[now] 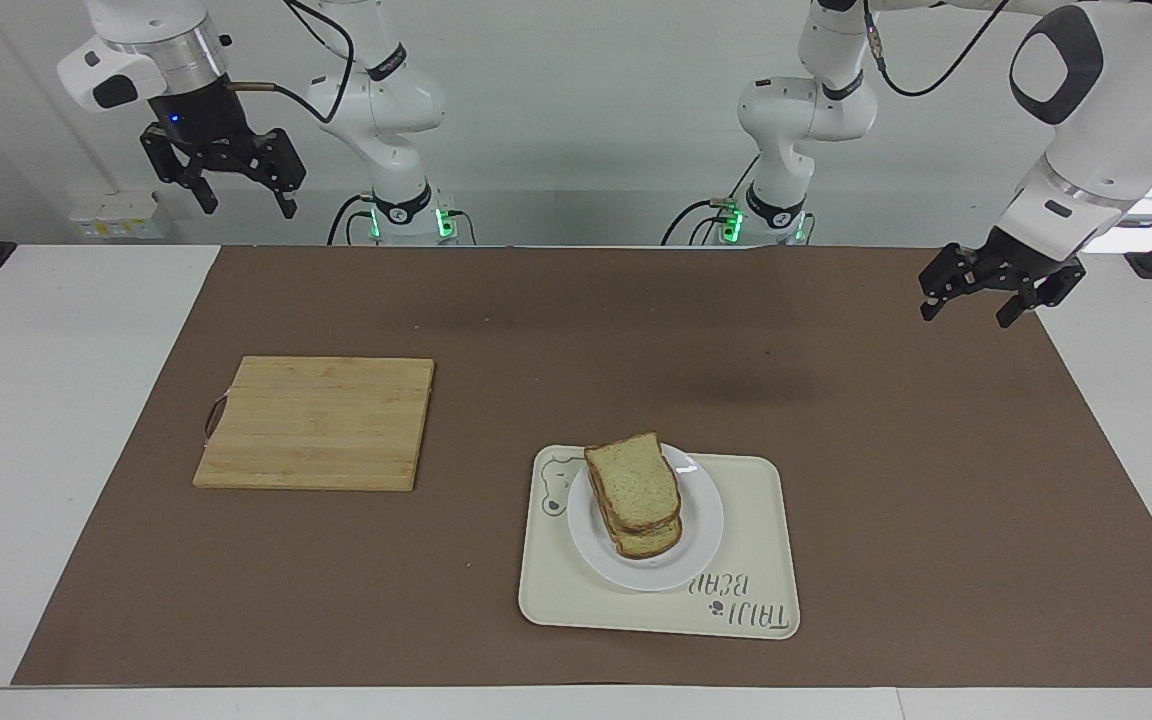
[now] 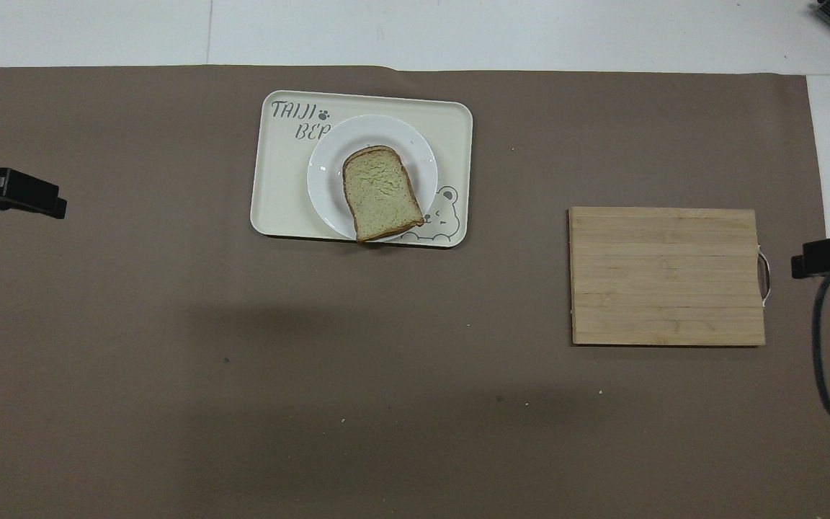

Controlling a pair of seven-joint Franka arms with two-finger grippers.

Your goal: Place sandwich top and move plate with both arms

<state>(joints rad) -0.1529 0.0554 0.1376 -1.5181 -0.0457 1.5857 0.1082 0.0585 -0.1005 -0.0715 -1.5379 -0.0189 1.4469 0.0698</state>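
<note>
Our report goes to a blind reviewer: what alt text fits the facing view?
A sandwich, its top slice in place, sits on a white plate on a cream bear tray, a wooden cutting board alongside on the brown mat. Both arms hang raised and empty, left tool and right tool open.
</note>
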